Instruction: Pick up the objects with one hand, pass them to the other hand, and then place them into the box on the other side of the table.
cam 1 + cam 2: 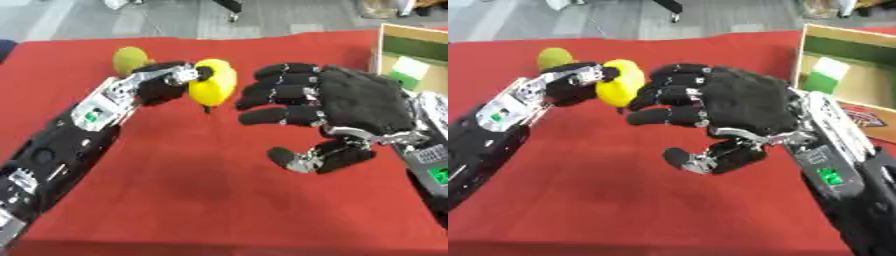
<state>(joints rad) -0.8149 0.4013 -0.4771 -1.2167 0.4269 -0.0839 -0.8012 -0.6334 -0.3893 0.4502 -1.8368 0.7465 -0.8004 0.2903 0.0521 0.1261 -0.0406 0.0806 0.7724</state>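
The left hand (162,85) has its fingers clamped on a smooth, rounded yellow plastic fruit (213,82) held above the red-clothed table (219,200), probably light, rigid and slippery, so the right hand (350,107), fingers apart just beside it, should cup its free broad side.

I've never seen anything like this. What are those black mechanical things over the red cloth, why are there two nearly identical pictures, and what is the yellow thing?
Those are the two hands of a humanoid robot, steered by a person. Both pictures come from a stereo camera in its head, looking down: left eye and right eye, same moment. The left hand has its fingers curled round a yellow object, held above the red table. The right hand is open beside it, fingers spread towards the object, apparently ready to receive it. A greenish round object shows behind the left hand. At the right edge stands an open cardboard box, with something white and green inside.
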